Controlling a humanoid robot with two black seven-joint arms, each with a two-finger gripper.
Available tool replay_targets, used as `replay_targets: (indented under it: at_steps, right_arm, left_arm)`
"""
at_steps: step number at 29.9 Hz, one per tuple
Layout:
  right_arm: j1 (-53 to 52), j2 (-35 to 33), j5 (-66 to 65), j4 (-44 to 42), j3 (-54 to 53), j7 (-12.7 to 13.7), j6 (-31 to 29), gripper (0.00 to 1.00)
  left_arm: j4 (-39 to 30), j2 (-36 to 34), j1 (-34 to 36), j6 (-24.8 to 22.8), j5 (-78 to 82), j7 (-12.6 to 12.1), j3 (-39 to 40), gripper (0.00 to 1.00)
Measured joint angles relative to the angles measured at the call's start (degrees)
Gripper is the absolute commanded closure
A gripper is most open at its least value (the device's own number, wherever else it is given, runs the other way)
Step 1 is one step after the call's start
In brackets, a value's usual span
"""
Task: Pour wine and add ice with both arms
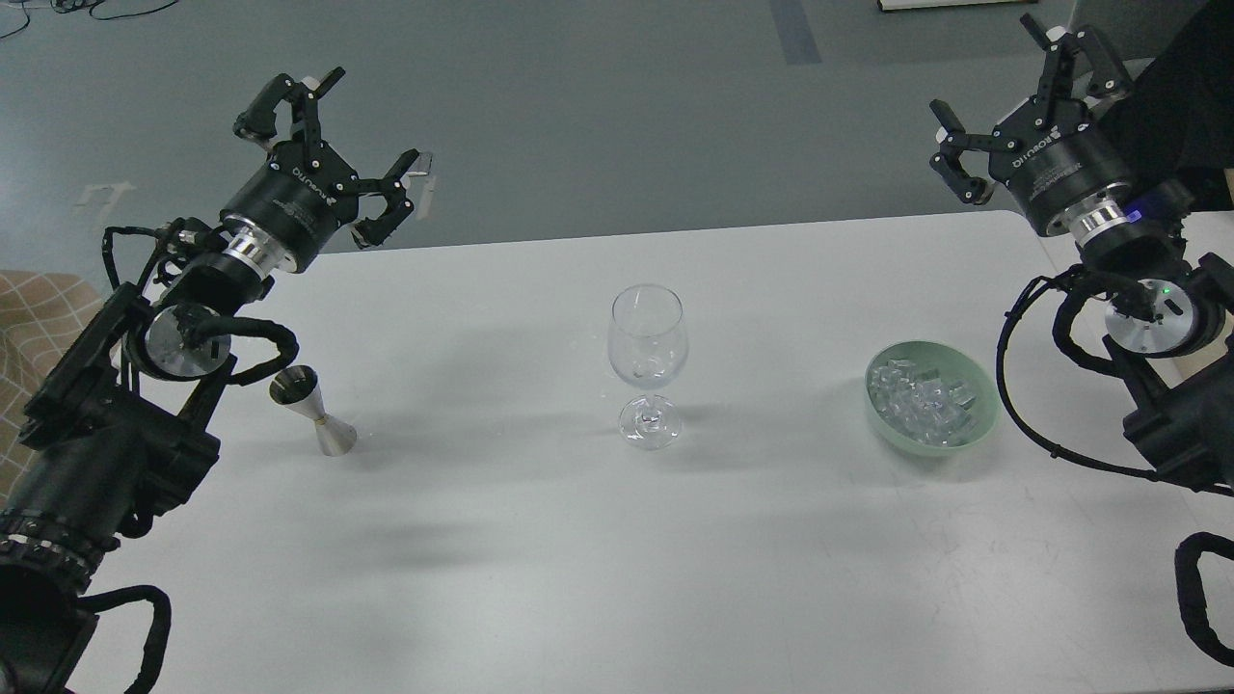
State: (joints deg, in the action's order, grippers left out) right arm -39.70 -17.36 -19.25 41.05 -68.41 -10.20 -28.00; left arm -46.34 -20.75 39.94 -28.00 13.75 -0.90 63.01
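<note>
A clear wine glass (648,364) stands upright at the middle of the white table (540,578). Left of it stands a steel hourglass-shaped jigger (312,411); whether it holds wine cannot be seen. To the right, a pale green bowl (981,432) holds several clear ice cubes (921,400). My left gripper (345,145) hovers open above the table's far left edge, well above and behind the jigger. Over the far right corner my right gripper (1012,92) is raised and open, behind the bowl. Neither holds anything.
The table's far edge runs behind the glass, with grey floor beyond. Looping black cables (1036,424) hang from my right arm close to the bowl. A tan checked cushion (34,318) sits off the table's left side.
</note>
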Motion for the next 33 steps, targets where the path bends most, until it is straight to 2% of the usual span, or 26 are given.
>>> replay_targets:
  at_steps: [9, 21, 23, 25, 27, 33]
  right_arm:
    - [0.2, 0.5, 0.0, 0.0, 0.0, 0.0, 0.0, 0.00]
    - [-0.2, 1.5, -0.1, -0.1, 0.1, 0.1, 0.0, 0.00]
    - [-0.2, 1.3, -0.1, -0.1, 0.1, 0.3, 0.0, 0.00]
    - [-0.2, 1.0, -0.1, -0.1, 0.1, 0.6, 0.0, 0.00]
    - [-0.2, 1.0, -0.1, -0.1, 0.2, 0.8, 0.0, 0.00]
    - [-0.2, 1.4, 0.0, -0.1, 0.1, 1.8, 0.0, 0.00]
  left_arm:
    - [0.0, -0.3, 0.0, 0.0, -1.3, 0.5, 1.9, 0.02]
    - [0.0, -0.4, 0.3, 0.0, -2.0, -0.3, 1.7, 0.02]
    - [-0.5, -0.5, 0.2, 0.0, -2.0, -1.6, 1.7, 0.02]
    - [-1.3, -0.5, 0.0, 0.0, -2.2, -5.3, 2.2, 0.02]
    - [-1.8, -0.5, -0.1, 0.0, -3.1, -7.5, 2.7, 0.02]
    - [-1.9, -0.1, -0.3, 0.0, -6.7, -8.3, 4.4, 0.06]
